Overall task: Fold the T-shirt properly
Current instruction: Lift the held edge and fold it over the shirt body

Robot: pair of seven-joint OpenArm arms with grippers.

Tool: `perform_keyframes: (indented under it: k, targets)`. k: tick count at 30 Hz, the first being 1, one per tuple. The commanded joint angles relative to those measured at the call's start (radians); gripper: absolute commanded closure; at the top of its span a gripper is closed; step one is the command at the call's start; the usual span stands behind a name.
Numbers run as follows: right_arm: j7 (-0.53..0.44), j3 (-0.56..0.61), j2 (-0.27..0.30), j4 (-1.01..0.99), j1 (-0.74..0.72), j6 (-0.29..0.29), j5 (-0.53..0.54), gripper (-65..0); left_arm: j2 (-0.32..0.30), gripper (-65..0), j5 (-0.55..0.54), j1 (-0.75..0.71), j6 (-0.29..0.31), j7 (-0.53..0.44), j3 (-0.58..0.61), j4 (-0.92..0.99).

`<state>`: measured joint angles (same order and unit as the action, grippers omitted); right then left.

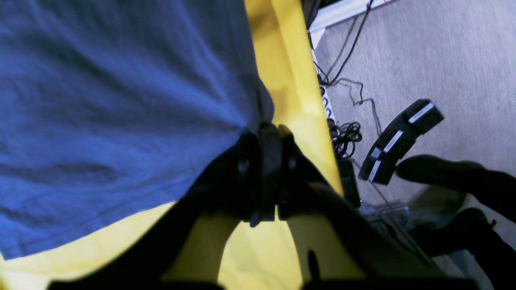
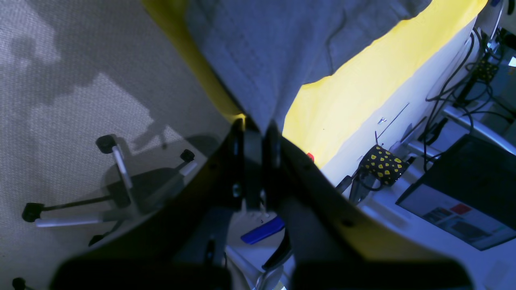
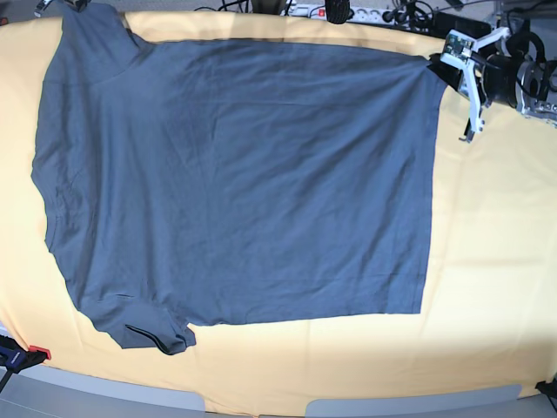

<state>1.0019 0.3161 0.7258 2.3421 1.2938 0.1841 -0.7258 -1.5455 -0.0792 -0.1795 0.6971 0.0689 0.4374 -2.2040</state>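
The dark slate-grey T-shirt (image 3: 244, 183) is held up by its far edge, with only its near part on the yellow-orange tablecloth (image 3: 496, 261), hem to the right and sleeves to the left. My left gripper (image 3: 441, 63) is at the far right corner of the hem. In the left wrist view the left gripper (image 1: 264, 135) is shut on that corner of the T-shirt (image 1: 121, 100). My right gripper (image 2: 258, 125) is shut on a bunched edge of the T-shirt (image 2: 274, 48) above the table's far left corner. In the base view it is almost cut off at the top left. The near sleeve (image 3: 148, 331) lies crumpled at the front left.
A power strip with cables (image 3: 348, 12) runs along the far table edge. A red and blue clamp (image 3: 22, 355) sits at the front left corner. An office chair base (image 2: 117, 181) stands on the floor to the left. Cables (image 1: 344, 137) lie on the floor to the right.
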Motion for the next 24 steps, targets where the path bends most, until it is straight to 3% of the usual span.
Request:
perform_keyframes:
  k: [1,4,8,13,15,19,24]
  targets:
    - [-0.009,-0.007,0.006,0.014,0.015,0.011,-0.034,0.0,-0.008,0.0,-0.006,0.009,0.001,0.000,-0.010,-0.006]
    - [-0.018,-0.037,0.007,0.014,0.015,0.060,-0.126,0.0,-0.008,0.0,0.011,0.014,0.001,0.046,-0.010,-0.006]
    - [-0.024,-0.156,0.036,0.014,0.015,0.084,-0.143,0.0,-0.008,0.0,-0.004,0.048,0.001,0.052,-0.010,-0.014]
    - [-0.149,-0.344,0.053,0.014,0.015,0.089,-0.137,0.0,-0.008,0.0,-0.011,0.149,0.001,0.053,-0.010,-0.041]
    - [-0.211,-0.404,0.054,0.014,0.015,0.070,-0.071,0.0,-0.008,0.0,-0.021,0.183,0.001,0.058,-0.010,-0.040]
    - [-0.298,-0.481,0.089,0.014,-0.068,-0.035,0.170,0.0,0.011,0.0,-0.006,0.213,0.001,0.071,-0.010,-0.019]
    - [-0.421,-0.489,0.111,0.014,-0.248,-0.143,0.416,0.0,0.076,0.0,0.059,0.213,-0.076,0.084,-0.010,0.049]
